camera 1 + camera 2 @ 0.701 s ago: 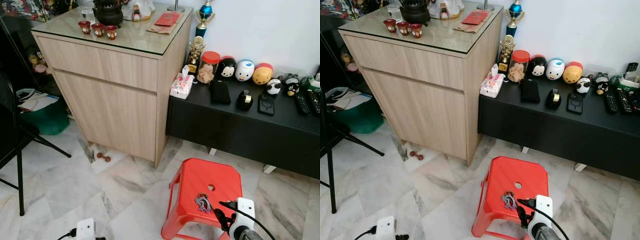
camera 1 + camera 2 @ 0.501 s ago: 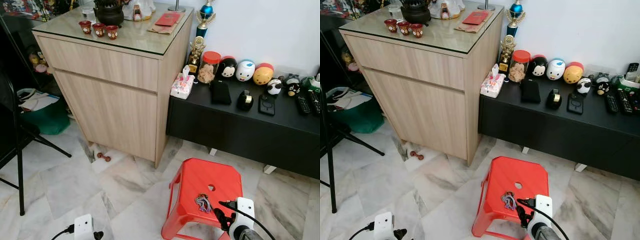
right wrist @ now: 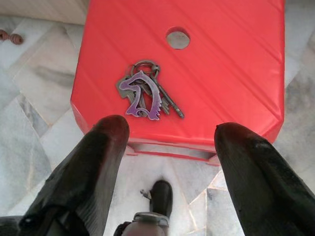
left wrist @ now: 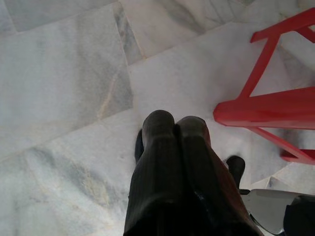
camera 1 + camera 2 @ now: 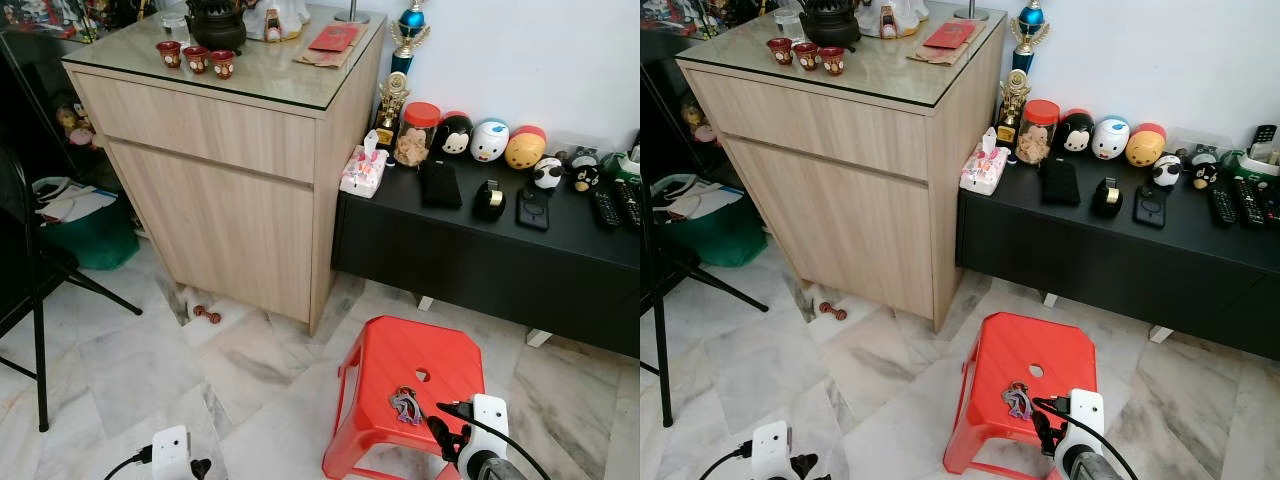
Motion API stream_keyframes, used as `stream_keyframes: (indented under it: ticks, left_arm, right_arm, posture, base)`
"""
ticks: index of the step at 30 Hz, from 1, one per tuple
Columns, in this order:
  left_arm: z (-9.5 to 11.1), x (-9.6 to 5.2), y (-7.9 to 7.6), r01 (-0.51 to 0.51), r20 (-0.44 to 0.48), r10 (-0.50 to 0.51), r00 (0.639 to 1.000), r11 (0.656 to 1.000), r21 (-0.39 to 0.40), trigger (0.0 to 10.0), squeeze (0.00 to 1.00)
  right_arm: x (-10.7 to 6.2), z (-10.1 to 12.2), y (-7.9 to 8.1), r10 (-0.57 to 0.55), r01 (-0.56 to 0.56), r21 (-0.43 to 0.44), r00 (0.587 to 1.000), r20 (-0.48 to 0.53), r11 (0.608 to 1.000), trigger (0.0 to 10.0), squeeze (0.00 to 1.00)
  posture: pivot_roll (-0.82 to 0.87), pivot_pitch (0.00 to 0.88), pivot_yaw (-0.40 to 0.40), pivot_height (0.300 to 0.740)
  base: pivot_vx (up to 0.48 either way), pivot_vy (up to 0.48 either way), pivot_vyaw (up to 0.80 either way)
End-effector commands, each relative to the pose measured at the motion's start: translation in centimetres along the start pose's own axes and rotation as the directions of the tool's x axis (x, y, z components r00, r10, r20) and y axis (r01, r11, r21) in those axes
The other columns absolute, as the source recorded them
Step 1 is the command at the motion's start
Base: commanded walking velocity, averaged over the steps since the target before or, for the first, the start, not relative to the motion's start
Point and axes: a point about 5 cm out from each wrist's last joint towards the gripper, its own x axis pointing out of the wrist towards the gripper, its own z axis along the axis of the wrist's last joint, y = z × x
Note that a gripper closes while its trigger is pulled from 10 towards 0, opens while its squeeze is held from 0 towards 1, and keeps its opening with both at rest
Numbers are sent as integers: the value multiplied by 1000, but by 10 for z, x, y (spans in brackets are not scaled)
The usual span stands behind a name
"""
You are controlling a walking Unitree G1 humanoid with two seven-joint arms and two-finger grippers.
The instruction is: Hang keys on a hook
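A bunch of keys [image 5: 405, 405] with a purple charm lies on a red plastic stool [image 5: 400, 355], near its front edge. In the right wrist view the keys [image 3: 142, 93] lie flat just beyond my open right gripper [image 3: 170, 135], whose fingers [image 3: 103, 142] are spread wide above the stool's near rim. My right gripper [image 5: 448, 438] hovers low at the stool's front right corner. My left gripper [image 4: 174, 128] is shut with nothing in it, low over the marble floor beside the stool's red leg [image 4: 261, 105].
A wooden cabinet [image 5: 220, 170] with a glass top stands at the back left. A low black bench [image 5: 480, 250] with jars, figurines and remotes runs along the white wall. A black chair [image 5: 30, 300] stands at the left, near a green bin [image 5: 85, 235].
My left wrist has risen slightly into view at the bottom edge. The right gripper and keys have not moved.
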Motion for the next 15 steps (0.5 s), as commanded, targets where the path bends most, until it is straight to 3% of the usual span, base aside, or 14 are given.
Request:
stream_keyframes:
  ticks: [1,15]
  left_arm:
    - [-7,-1,0,4,-19,-4,1000,1000,9,10000,0]
    - [-9,-2,1,-2,-28,2,1000,1000,5,10000,0]
  right_arm:
    - [-1,0,-2,-2,2,-14,1000,-1,1000,10000,0]
    - [0,0,-1,13,-13,-50,1000,-8,999,10000,0]
  posture:
    - [114,88,-68,740]
    - [113,92,-68,740]
  base:
    - [0,0,0]
    - [0,0,0]
